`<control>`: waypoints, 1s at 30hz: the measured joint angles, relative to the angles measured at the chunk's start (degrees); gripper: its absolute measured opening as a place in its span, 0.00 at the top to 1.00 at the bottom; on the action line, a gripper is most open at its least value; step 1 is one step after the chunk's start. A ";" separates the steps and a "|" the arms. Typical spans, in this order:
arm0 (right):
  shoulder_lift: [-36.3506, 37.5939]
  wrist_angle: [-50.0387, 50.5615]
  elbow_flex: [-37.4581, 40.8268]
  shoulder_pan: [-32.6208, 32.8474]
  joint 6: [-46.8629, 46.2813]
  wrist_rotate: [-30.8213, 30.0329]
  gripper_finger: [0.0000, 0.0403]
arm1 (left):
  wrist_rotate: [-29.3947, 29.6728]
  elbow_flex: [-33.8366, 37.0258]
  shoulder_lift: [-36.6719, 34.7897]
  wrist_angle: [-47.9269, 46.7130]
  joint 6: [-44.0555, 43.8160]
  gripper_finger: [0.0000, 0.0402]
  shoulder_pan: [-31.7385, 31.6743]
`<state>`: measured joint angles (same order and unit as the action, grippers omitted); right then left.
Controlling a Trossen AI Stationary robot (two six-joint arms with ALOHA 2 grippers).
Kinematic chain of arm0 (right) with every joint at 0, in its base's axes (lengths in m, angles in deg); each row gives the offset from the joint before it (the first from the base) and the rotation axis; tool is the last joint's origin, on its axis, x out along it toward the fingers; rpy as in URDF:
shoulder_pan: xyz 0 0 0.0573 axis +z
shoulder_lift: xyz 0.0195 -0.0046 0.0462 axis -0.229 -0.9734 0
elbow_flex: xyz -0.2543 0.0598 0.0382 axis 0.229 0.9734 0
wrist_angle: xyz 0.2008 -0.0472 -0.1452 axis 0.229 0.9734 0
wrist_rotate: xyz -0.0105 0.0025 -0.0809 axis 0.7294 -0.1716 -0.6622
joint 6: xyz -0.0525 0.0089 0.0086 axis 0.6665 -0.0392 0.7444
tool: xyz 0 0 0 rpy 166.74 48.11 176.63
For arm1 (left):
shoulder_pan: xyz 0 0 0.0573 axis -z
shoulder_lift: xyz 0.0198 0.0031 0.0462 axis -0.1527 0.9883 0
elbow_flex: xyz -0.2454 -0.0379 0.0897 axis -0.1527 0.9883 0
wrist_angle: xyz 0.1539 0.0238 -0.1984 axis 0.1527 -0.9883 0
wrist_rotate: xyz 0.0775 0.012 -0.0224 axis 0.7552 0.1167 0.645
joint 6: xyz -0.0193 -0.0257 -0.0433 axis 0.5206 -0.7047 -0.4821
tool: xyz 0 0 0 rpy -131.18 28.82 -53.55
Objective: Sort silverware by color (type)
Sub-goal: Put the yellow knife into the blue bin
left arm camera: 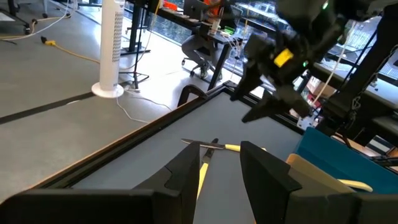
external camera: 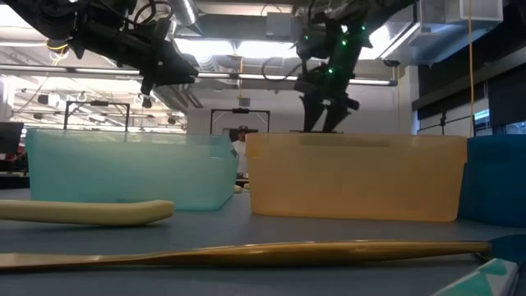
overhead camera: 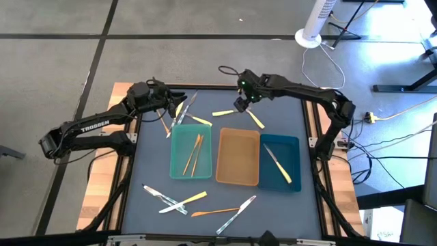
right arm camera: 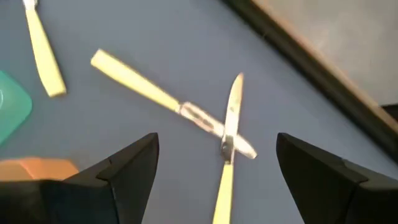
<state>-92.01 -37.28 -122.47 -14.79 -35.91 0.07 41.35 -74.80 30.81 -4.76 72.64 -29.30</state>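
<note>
Right gripper [right arm camera: 214,177], jaws spread wide, hovers over two crossed knives [right arm camera: 227,124] on the counter [overhead camera: 225,205]. Left gripper [left arm camera: 219,165] jaws partly open, holding nothing.

Overhead camera looks down at a slant on the whole worktop [overhead camera: 225,198]; a low camera sits at worktop level close before the tan tray [external camera: 353,177], facing the room. Wrist cameras peer forward, the right close over two crossed utensils [right arm camera: 227,124] beyond that tray.
</note>
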 joint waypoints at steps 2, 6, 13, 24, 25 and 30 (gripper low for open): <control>0.00 0.00 2.26 -0.25 0.02 1.59 0.22 | 0.00 0.00 0.00 0.00 0.00 0.73 0.00; 0.00 -0.32 6.75 -0.16 0.02 2.05 0.22 | 0.00 0.00 0.00 -0.26 -0.02 0.73 0.00; 0.00 -4.25 14.18 -0.53 -1.30 2.16 0.22 | 0.00 0.00 0.00 -0.71 -0.04 0.73 0.00; 0.00 -12.94 22.56 -0.58 -1.42 2.13 0.22 | 0.02 0.02 0.00 -1.49 -0.07 0.73 0.00; 0.00 -13.23 23.07 -0.60 -1.42 2.04 0.22 | 0.02 0.02 0.00 -1.49 -0.07 0.73 0.00; -0.02 -16.18 25.81 -0.62 -1.40 2.60 0.22 | 0.02 0.02 0.00 -1.46 -0.07 0.73 0.00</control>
<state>-92.03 -53.46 -96.66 -15.41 -37.31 2.67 41.37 -74.78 30.81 -6.23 72.57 -29.30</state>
